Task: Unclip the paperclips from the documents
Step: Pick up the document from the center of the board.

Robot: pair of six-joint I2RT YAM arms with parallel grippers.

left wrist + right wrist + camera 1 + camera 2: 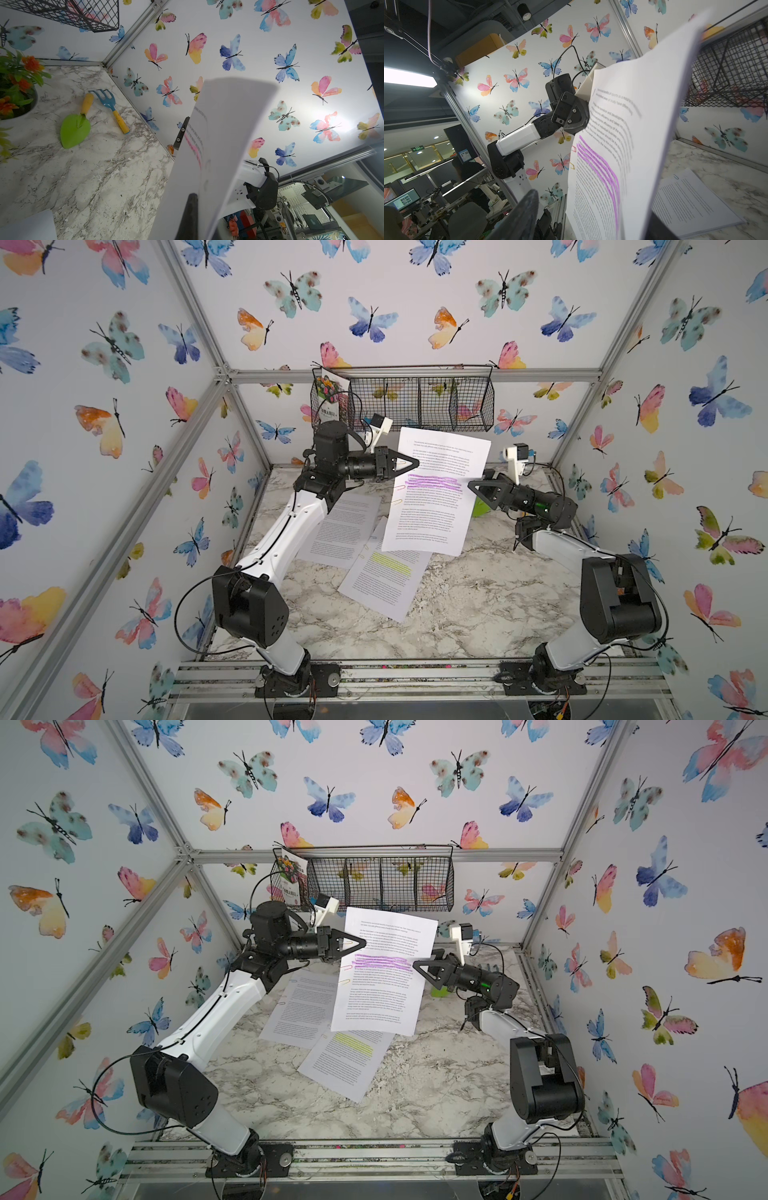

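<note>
Hanging mid-frame, purple-highlighted document is clamped at its left edge by left gripper, long axis top-to-bottom, heading uppermost. Its right edge is straddled by right gripper, jaws apart. A pink paperclip is noted on the left edge; hand rake is seen only in left wrist view.

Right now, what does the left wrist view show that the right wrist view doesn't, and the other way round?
Only the left wrist view: a green trowel, a blue hand rake and a potted plant with orange flowers, all on the marble table.

Only the right wrist view: the left arm, a pink paperclip and a yellow paperclip on the edge of the purple-highlighted document, and a blue paperclip on a document lying flat.

Both: that purple-highlighted document held up in the air, the black wire basket and the marble table.
</note>
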